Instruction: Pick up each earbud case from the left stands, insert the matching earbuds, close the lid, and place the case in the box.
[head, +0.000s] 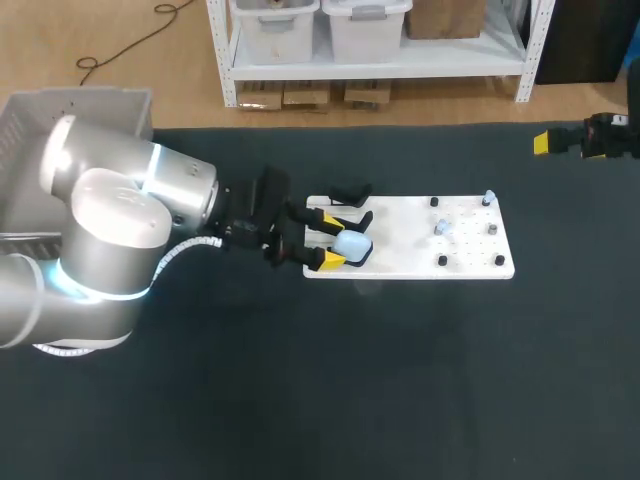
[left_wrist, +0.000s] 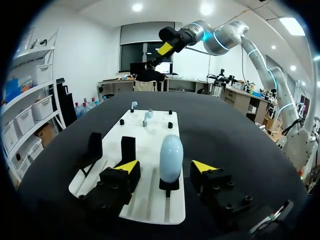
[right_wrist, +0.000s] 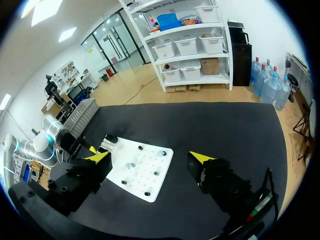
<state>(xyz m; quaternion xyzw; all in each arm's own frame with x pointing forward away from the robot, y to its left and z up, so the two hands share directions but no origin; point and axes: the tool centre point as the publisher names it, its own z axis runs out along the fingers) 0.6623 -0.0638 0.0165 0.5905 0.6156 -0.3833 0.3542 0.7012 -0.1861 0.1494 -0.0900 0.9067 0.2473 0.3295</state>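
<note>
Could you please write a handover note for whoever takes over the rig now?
Left gripper: open, straddling the pale blue case without touching; case upright on its stand on the white board.
Right gripper: open, empty, away from the board.
Earbuds: on pegs at the board's far end.
Done: nothing yet. Left: grasp case, insert earbuds, close lid, place in grey box.

Robotics lab, left arm (head: 120, 215) and right arm (head: 600, 137) at black table (head: 400, 380), white pegged fixture board (head: 400, 230)

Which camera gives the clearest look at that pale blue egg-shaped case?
The left wrist view: the case stands upright on its black stand, close up. The head view shows it small from above; the right wrist view, too small to tell.
</note>
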